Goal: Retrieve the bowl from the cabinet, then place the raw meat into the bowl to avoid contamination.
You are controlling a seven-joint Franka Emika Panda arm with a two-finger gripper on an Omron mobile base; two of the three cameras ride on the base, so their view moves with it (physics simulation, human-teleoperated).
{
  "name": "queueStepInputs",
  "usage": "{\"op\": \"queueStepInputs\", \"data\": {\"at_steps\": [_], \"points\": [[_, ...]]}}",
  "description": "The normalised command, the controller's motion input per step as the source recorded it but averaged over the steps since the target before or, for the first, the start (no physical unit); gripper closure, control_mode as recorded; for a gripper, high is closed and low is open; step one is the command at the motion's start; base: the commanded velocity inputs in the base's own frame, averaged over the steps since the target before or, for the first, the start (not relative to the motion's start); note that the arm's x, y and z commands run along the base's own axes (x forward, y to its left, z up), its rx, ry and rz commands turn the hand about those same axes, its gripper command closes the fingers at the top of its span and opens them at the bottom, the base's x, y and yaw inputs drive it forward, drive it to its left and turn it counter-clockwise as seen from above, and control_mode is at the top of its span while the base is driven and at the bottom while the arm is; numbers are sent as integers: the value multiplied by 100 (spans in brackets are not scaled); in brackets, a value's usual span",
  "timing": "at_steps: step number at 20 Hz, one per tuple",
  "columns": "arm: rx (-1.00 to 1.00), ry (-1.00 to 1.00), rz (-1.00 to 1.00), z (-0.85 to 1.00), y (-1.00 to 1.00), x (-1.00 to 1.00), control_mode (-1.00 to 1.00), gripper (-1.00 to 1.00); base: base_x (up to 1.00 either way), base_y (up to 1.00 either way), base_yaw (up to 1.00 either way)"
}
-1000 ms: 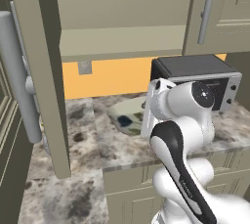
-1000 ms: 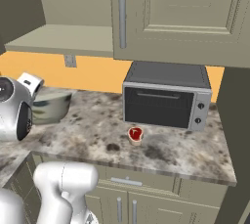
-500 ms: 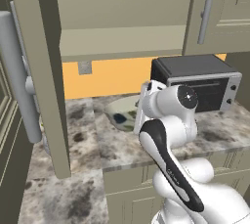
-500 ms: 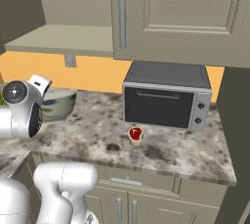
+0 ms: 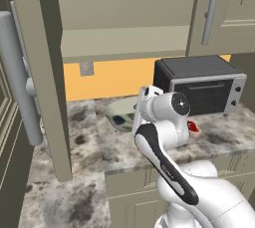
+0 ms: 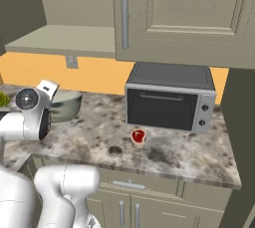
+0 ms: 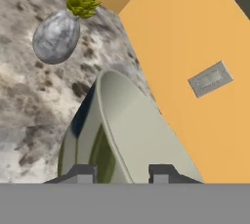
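Note:
The bowl (image 5: 121, 115) is pale grey-cream with dark blotches and sits low at the back of the stone counter (image 6: 164, 155), near the orange wall. In the hand view my gripper (image 7: 122, 171) is shut on the bowl (image 7: 131, 132), its rim running between the two fingertips. I cannot tell whether the bowl (image 6: 64, 106) rests on the counter or hangs just above it. The raw meat (image 6: 138, 136), a small red steak, lies in front of the toaster oven, well to the right of the bowl. Above, the cabinet (image 5: 124, 43) stands open, showing its pale shelf.
A dark toaster oven (image 6: 169, 102) stands at the back right of the counter. A grey vase with a green plant (image 7: 56, 34) is just beyond the bowl. The open cabinet door (image 5: 35, 72) with its long bar handle juts out at the left. A wall outlet (image 7: 211, 78) is behind the bowl.
My arm's upper joints have swung lower and closer to the counter. The bowl has shifted only slightly, still in the same grip.

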Motion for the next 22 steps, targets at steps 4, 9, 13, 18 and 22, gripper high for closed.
{"op": "queueStepInputs", "data": {"at_steps": [4, 9, 13, 18, 22], "points": [[0, -4, 0, -30, 1, 39, -100, 100, 0, 0, 0], [-1, 0, 0, -39, 5, 34, -100, 100, 0, 0, 0], [-2, 0, 0, -42, 7, 30, -100, 100, 0, 0, 0], [-2, 0, 0, -38, 8, 29, -100, 100, 0, 0, 0], [-2, 1, 1, -34, 11, 30, -100, 100, 0, 0, 0]]}}
